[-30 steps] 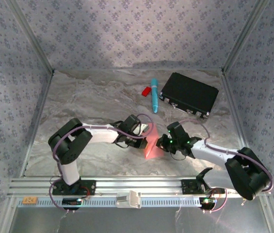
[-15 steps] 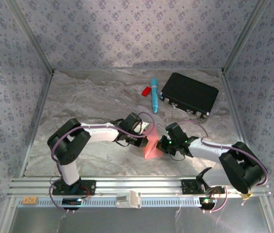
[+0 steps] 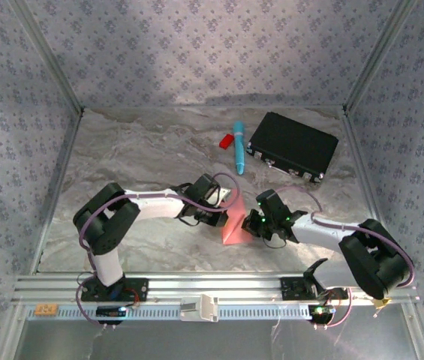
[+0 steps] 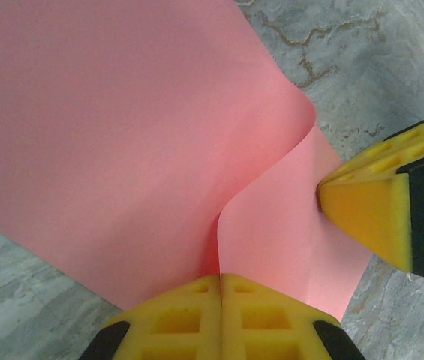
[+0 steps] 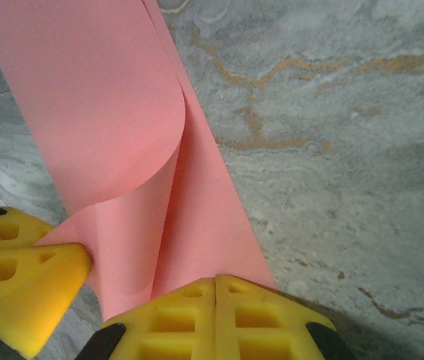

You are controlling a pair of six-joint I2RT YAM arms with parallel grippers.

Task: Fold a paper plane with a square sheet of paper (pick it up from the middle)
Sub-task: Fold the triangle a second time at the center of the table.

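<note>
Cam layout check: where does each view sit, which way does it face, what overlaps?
Top external: above and behind, looking down over the table; left arm and right arm whole, left gripper and right gripper meeting at the sheet of paper.
Left wrist: on that wrist, looking along its shut fingers at the curled sheet; a right gripper finger at right.
Right wrist: likewise, along its shut fingers at sheet and table; left gripper's fingers lower left.
Shared: both wrist views see the same sheet and each other's fingers.

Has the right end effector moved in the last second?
Yes, slightly. In the top view the right end effector, shut on the square sheet of paper, has crept left, judged against the black case.
</note>
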